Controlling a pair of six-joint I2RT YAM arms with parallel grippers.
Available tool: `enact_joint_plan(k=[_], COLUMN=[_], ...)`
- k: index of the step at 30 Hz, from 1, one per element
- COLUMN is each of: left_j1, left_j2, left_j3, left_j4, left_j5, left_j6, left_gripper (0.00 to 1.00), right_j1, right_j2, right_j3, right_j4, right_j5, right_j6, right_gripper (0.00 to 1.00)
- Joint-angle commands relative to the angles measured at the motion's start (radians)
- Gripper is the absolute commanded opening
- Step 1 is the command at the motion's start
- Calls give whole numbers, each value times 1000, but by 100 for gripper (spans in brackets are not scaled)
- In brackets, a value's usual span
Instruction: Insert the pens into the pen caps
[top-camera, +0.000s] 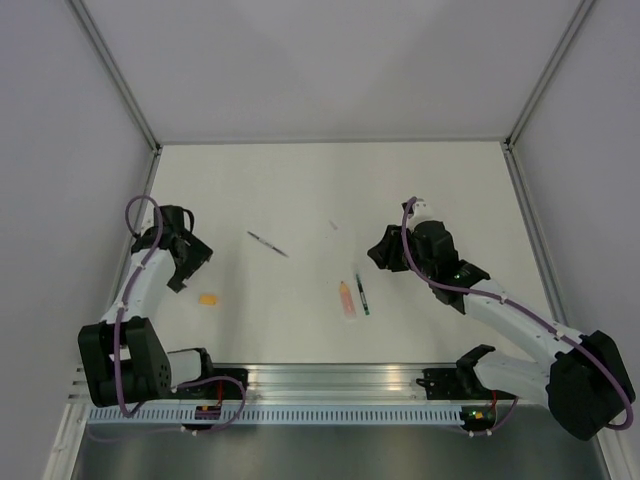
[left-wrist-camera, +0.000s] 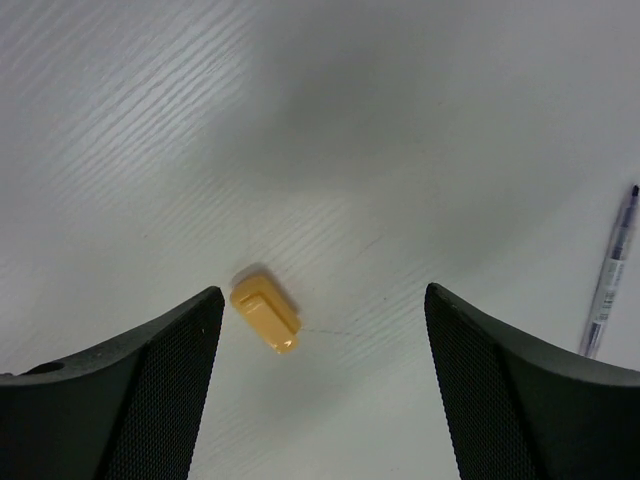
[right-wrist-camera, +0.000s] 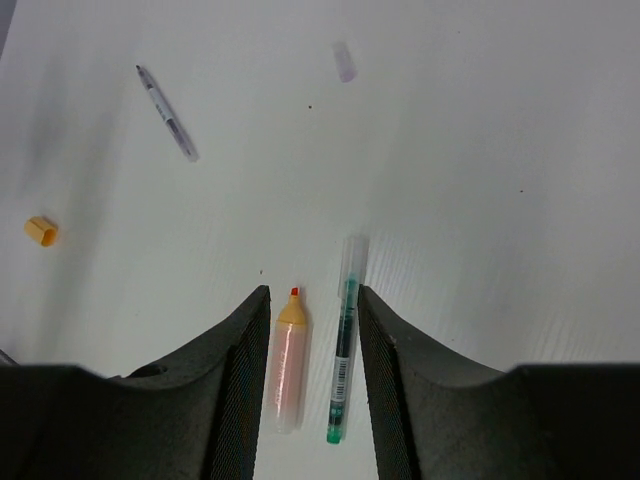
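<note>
Dark-striped label (right-wrist-camera: 340, 378) on the green pen (right-wrist-camera: 345, 320), unreadable, beside orange pen (right-wrist-camera: 288, 365).

A robotics lab cell was indicated by a white desk (top-camera: 400, 180) walled in by plain pale panels (top-camera: 330, 60) held in aluminium posts (top-camera: 115, 72), and by two cabled arms (top-camera: 140, 288) bolted to a metal rail (top-camera: 330, 380) at its near edge.

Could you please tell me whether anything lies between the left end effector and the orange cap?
Nothing visible does. The orange cap lies uncovered below the open jaws of the left end effector; the clear pen lies well off to one side.
</note>
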Motion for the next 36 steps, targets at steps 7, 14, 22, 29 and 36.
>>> enact_joint_plan(k=[7,14,22,29,36], left_j1=[-1,-1,-3,-3,-3], left_j2=[-44,105,24,108,70], left_j3=[-56,-64,-158,-157,-203], left_j4=[-238,-272,-126,-120,-46], left_j5=[-52,-3,-5,-21,-42], left_j6=[-355,-384,-469,-502,-504], left_gripper=[79,69,73,72,60], right_j1=[0,1,0,0,1], right_j2=[-18,-15,-9,-10,-27], right_j3=[-7,-13,-10,-3,-8], right_j4=[49,53,55,45,47], right_j5=[-64,-64,-79,-80,-87], right_j6=[19,19,16,13,12], right_gripper=[47,47,48,48,48])
